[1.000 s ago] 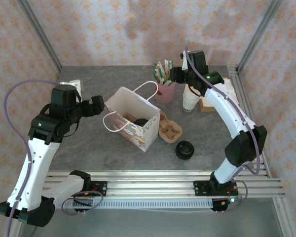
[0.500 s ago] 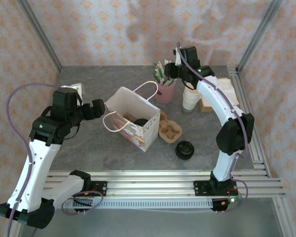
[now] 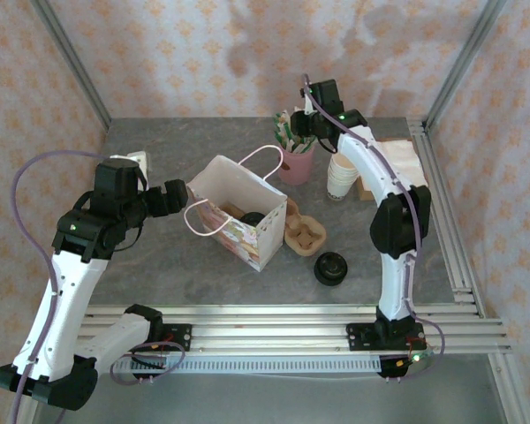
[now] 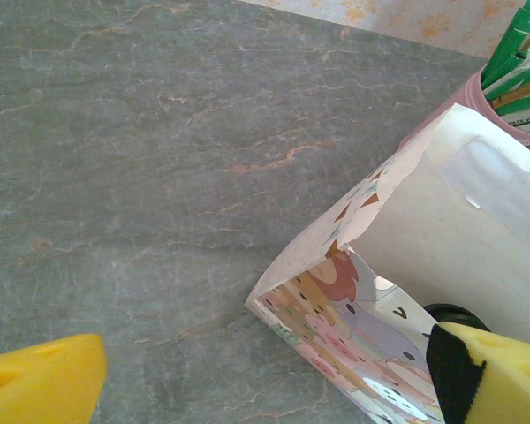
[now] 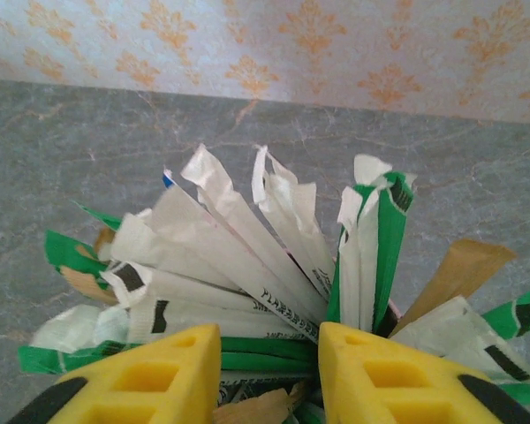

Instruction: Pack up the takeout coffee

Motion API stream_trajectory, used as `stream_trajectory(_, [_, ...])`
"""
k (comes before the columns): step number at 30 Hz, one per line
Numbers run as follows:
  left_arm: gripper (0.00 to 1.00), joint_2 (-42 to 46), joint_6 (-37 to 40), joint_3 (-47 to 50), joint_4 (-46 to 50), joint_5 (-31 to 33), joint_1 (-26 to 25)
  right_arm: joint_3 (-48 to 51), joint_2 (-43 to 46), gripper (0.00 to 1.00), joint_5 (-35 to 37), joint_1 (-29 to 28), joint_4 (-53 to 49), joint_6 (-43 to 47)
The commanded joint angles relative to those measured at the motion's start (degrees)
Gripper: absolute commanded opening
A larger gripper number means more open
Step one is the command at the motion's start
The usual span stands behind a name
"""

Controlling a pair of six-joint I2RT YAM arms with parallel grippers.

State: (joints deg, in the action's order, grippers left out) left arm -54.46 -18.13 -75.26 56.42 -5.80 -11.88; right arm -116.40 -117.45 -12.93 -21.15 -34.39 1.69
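Observation:
One takeout coffee (image 3: 330, 268), a dark cup with a black domed lid, stands on the table right of the patterned paper bag (image 3: 238, 212). Another takeout coffee (image 3: 253, 219) sits inside the bag; its black lid (image 4: 450, 314) peeks out in the left wrist view. My left gripper (image 3: 172, 196) is open at the bag's left corner (image 4: 336, 291), its yellow fingers (image 4: 35, 384) wide apart on either side. My right gripper (image 3: 302, 126) hovers at the back over a pink cup of packets (image 3: 296, 159). Its fingers (image 5: 132, 380) stand narrowly apart, with packets (image 5: 265, 353) in the gap.
A brown pulp cup carrier (image 3: 303, 232) lies just right of the bag. A stack of white paper cups (image 3: 342, 177) and a napkin box (image 3: 389, 168) stand at the back right. A white block (image 3: 134, 155) sits at the back left. Bare table lies left of the bag.
The right gripper has swung left from the white cup stack to above the pink cup, and its jaws have narrowed. The left arm has barely moved.

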Motion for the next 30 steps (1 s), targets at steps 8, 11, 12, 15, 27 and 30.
stream_trajectory(8, [0.94, 0.1, -0.8, 0.1, 1.1, -0.9, 0.0, -3.3, 1.3, 0.06, 2.2, 0.2, -2.7, 1.7])
stream_trajectory(11, [0.94, 0.0, -0.8, -0.2, 1.0, -0.9, -0.1, -4.2, 2.7, 0.00, 3.6, 0.1, -3.3, 1.9])
stream_trajectory(12, [0.94, 0.0, -0.8, -0.3, 1.1, -0.9, 0.0, -4.7, 3.1, 0.00, 4.0, 0.0, -3.8, 1.9])
stream_trajectory(15, [0.94, 0.1, -0.6, -0.3, 1.0, -0.5, 0.0, -5.7, 5.3, 0.00, 5.8, -0.4, -5.0, 2.3])
stream_trajectory(27, [0.94, 0.3, -1.6, 0.1, 0.2, 1.0, 0.0, -4.1, 23.7, 0.00, 10.3, -9.1, -6.1, 4.6])
stream_trajectory(30, [0.94, 0.5, -1.9, 0.3, 0.0, 1.4, 0.0, -0.1, 30.0, 0.00, 12.0, -13.4, -3.2, 4.8])
